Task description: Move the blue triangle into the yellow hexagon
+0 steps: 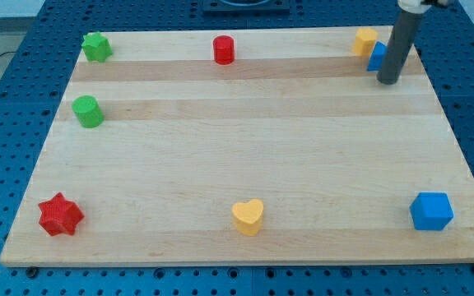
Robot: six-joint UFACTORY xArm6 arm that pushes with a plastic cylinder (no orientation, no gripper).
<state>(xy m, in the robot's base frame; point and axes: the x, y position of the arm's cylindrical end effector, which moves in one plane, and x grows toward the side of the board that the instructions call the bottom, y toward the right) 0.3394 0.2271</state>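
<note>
The yellow hexagon (365,40) sits at the view's top right corner of the wooden board. The blue triangle (377,57) lies right next to it, just below and to its right, touching or nearly touching, and is partly hidden behind my rod. My tip (389,80) rests on the board just to the right of and slightly below the blue triangle, close against it.
A red cylinder (224,50) stands at top centre, a green star (96,47) at top left, a green cylinder (87,111) below it. A red star (60,215) is at bottom left, a yellow heart (248,217) at bottom centre, a blue cube (431,211) at bottom right.
</note>
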